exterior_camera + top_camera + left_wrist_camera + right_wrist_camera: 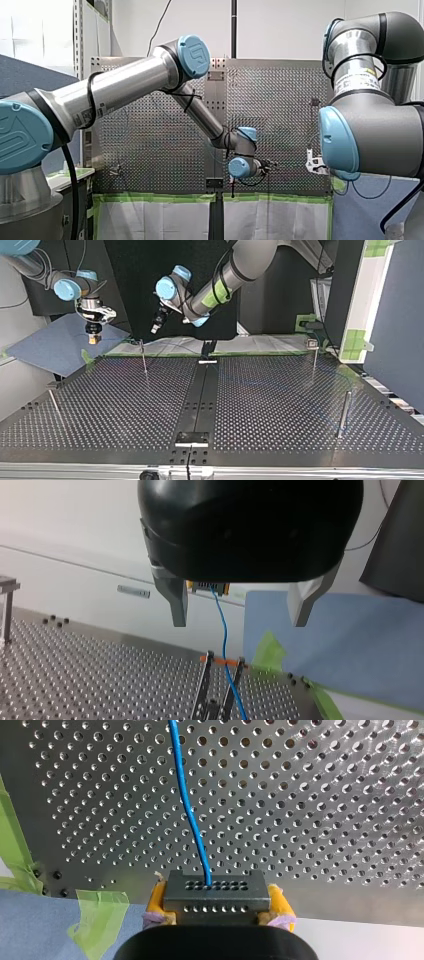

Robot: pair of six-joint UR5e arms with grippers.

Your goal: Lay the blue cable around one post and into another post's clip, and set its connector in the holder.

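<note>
Perforated metal worktop [280, 405], split from 12 to 6 o'clock in the top view by a dark strip [200, 395]. Thin posts [344, 415] at 10, 8, 2 and 4 o'clock on it. Green tape [160, 198] along the edge at the front view's 6 o'clock; blue mat [60, 347] just off the top view's 10 o'clock corner. White wall [280, 30] behind, front view 12 o'clock.

Right jaws clamped on the connector [215, 892], yellow pads [281, 902] against its two ends; held in the air off the worktop's 10 o'clock corner, near the mat. Blue cable [187, 805] leaving the connector's hole-dotted face and running ahead of the jaws over the worktop. In the left wrist view, same cable dropping from the connector and crossing the orange bar [215, 659] of a forked post [204, 690].

Left jaws apart, metal fingers [176, 605] gripping nothing, high above the far edge, top view 11 o'clock.

Pale logo on a blue joint cap [194, 49] of the left arm [125, 85]; label [356, 80] on the right arm [380, 135] too small to read.
</note>
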